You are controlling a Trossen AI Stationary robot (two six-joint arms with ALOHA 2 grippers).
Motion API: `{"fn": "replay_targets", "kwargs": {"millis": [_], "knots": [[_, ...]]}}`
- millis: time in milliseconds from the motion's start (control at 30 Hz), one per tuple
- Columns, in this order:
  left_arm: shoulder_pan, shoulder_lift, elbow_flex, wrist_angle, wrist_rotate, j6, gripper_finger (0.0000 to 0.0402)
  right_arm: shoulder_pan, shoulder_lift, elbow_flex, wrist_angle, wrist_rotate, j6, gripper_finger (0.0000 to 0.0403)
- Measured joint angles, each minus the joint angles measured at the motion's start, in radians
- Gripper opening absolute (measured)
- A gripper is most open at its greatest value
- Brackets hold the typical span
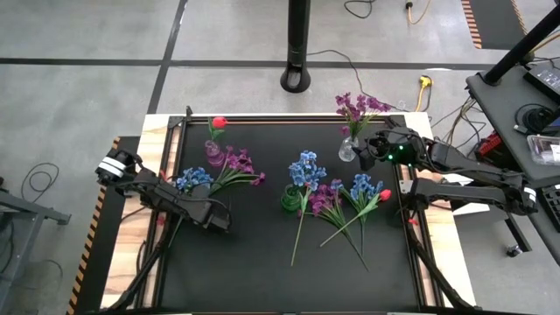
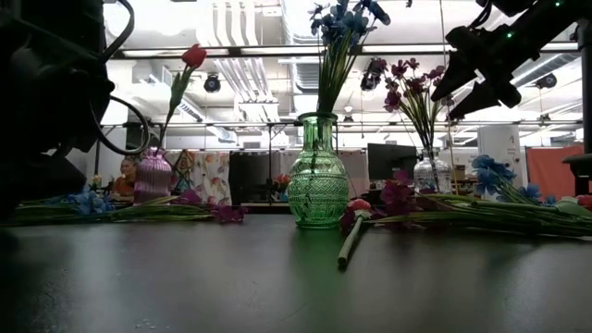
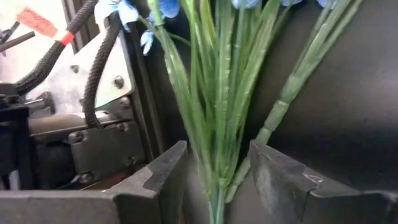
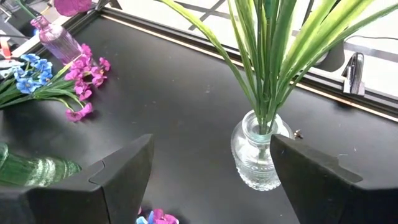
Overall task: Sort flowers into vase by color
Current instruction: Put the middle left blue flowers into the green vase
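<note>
Three vases are standing on the black table (image 1: 245,262). At the upper left of the high view, a pink glass vase (image 1: 213,150) is holding one red tulip (image 1: 219,122). Near the middle, a green glass vase (image 1: 290,199) is carrying a blue flower spray (image 1: 306,169). At the upper right, a clear glass vase (image 1: 347,150) is holding purple flowers (image 1: 357,107).

Loose flowers are lying flat on the table. At the left, a blue bunch (image 1: 192,179) and a magenta spray (image 1: 239,163) are lying side by side below the pink vase. Right of the green vase, a purple spray (image 1: 328,198), a blue spray (image 1: 363,186) and a red tulip bud (image 1: 384,195) are lying together, stems crossing toward the lower middle.

Down at the left, the left gripper (image 1: 220,219) is sitting low at the table, with its fingers partly apart on either side of the blue bunch's green stems (image 3: 217,124); I cannot tell whether the fingers are touching them.

Up at the right, the right gripper (image 1: 374,147) is hanging just beside the clear vase, its fingers spread wide with nothing between them.
</note>
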Motion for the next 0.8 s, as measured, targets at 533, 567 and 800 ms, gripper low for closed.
{"fn": "replay_targets", "kwargs": {"millis": [533,567,800], "knots": [[0.000,0.035,-0.010,0.089,-0.002,-0.011,0.0151,0.006,0.000,0.000,-0.001,-0.020,0.000,0.0311],[0.000,0.035,-0.004,0.091,-0.002,-0.002,0.0147,0.006,0.000,0.000,-0.001,-0.020,0.000,0.0311],[-0.006,0.035,0.124,0.163,0.041,0.146,0.0119,0.006,0.000,0.000,-0.001,-0.025,0.001,0.0315]]}}
